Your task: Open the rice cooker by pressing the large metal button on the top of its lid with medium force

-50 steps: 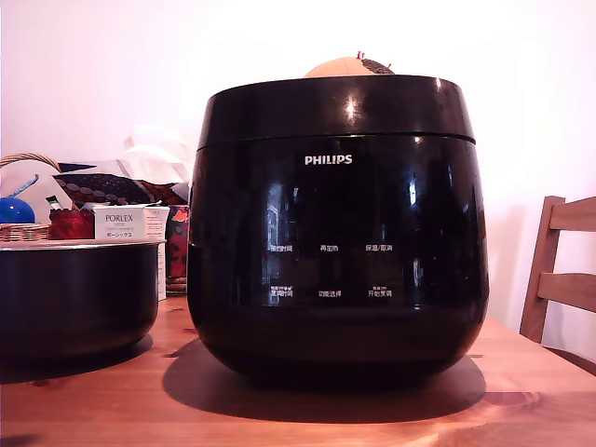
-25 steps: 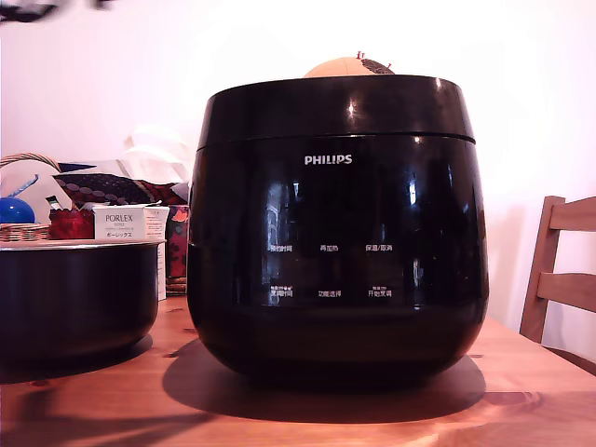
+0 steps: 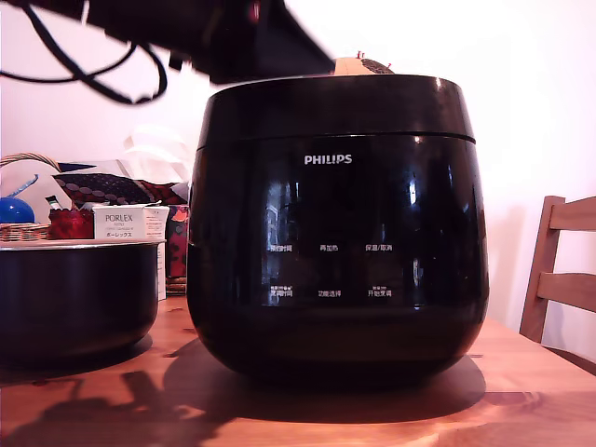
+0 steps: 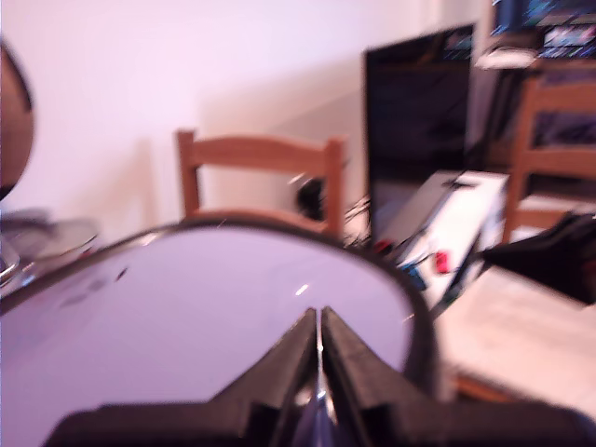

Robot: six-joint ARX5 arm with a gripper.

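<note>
The glossy black rice cooker with its white PHILIPS logo stands in the middle of the wooden table. Its lid sits down flat on the body. My arm, dark and blurred with trailing cables, reaches in from the exterior view's upper left, its tip just above the lid, midway across. In the wrist view my gripper is shut, fingers pressed together with nothing between them, hovering over the lid's shiny top. The metal button does not show in either view.
A lower matte black pot stands at the exterior view's left, with a PORLEX box and a basket behind it. A wooden chair stands at the right. The wrist view shows another chair and a dark screen.
My arm has swung in from the upper left to above the lid, and its shadow now falls on the table at the front left. The cooker has not moved.
</note>
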